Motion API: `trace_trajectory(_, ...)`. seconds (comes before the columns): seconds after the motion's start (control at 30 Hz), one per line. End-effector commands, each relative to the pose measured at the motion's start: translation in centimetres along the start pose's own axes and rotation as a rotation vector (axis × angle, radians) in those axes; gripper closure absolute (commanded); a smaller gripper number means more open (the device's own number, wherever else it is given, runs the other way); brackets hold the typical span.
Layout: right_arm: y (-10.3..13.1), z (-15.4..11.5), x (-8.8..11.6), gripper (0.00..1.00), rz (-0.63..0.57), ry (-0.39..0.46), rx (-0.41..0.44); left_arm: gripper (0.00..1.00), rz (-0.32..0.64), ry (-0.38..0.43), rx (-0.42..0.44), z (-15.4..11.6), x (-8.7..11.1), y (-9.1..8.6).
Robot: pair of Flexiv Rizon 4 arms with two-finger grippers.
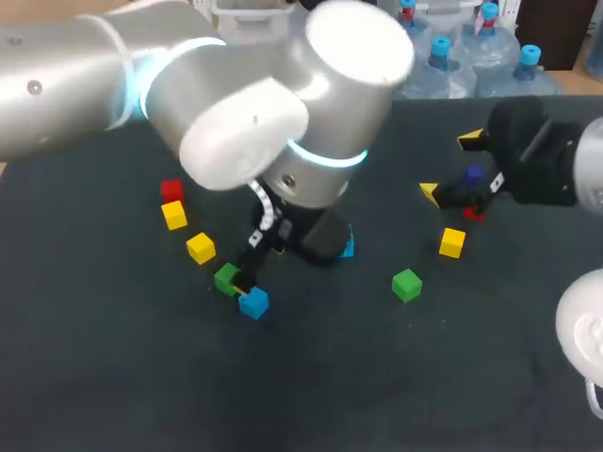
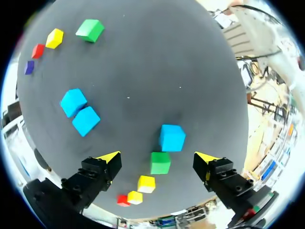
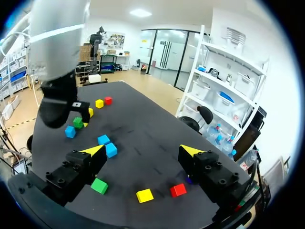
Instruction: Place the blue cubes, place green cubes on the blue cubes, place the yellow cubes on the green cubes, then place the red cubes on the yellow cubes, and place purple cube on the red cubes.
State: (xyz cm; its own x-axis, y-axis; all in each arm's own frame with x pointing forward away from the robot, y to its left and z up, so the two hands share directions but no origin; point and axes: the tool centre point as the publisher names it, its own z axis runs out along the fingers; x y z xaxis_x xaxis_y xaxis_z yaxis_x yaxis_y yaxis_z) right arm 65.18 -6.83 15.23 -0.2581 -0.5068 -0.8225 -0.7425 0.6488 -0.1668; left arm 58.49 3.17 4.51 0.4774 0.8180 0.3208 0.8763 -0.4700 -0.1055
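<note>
We record a dark matte table point(image 1: 113, 377) carrying small coloured cubes, each lying singly on its surface. The silver left arm point(image 1: 254, 122) comes in from the left and reaches to the table's middle. The right arm point(image 1: 592, 165) enters at the far right.

The left gripper point(image 2: 157, 159) has its fingers spread wide. It is above the first green cube point(image 2: 160, 162), which sits on the table below the fingers with neither touching it. The lone blue cube point(image 2: 171, 137) sits just ahead of that green cube, very close; we cannot tell whether the two touch. A pair of blue cubes point(image 2: 86, 120) lies close together to the right, largely hidden behind the left arm in the head view.

From the first green cube, a row runs toward the far left: the near yellow cube point(image 1: 200, 248), the far yellow cube point(image 1: 174, 216) and the left red cube point(image 1: 171, 189).

The right gripper point(image 3: 142, 151) is likewise spread open and holds nothing, above the right part of the table. Near it lie the second green cube point(image 3: 99, 186), the third yellow cube point(image 3: 144, 195) and the right red cube point(image 3: 178, 190). The purple cube point(image 2: 29, 67) is just beside that red one.
</note>
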Motion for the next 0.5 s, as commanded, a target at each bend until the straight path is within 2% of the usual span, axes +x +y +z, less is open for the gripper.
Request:
trace_trajectory(0.03, 0.3, 0.0, -0.1, 0.0, -0.001, 0.006, 0.12, 0.0, -0.057, -0.012, -0.036, 0.6, 0.0, -1.8)
trace_trajectory(0.13, 0.3, 0.0, -0.1, 0.0, -0.001, 0.006, 0.12, 0.0, -0.108, -0.058, -0.044, 0.6, 0.6, -2.7)
trace_trajectory(0.23, 0.3, 0.0, -0.1, 0.0, -0.001, 0.006, 0.12, 0.0, -0.133, -0.067, -0.059, 0.5, 1.2, -3.5)
trace_trajectory(0.37, 0.3, 0.0, -0.1, 0.0, -0.001, 0.006, 0.12, 0.0, -0.135, -0.098, -0.092, 0.0, 1.9, -4.1)
trace_trajectory(0.5, 0.3, 0.0, -0.1, 0.0, -0.001, 0.006, 0.12, 0.0, -0.111, -0.141, -0.122, -0.1, 1.5, -3.9)
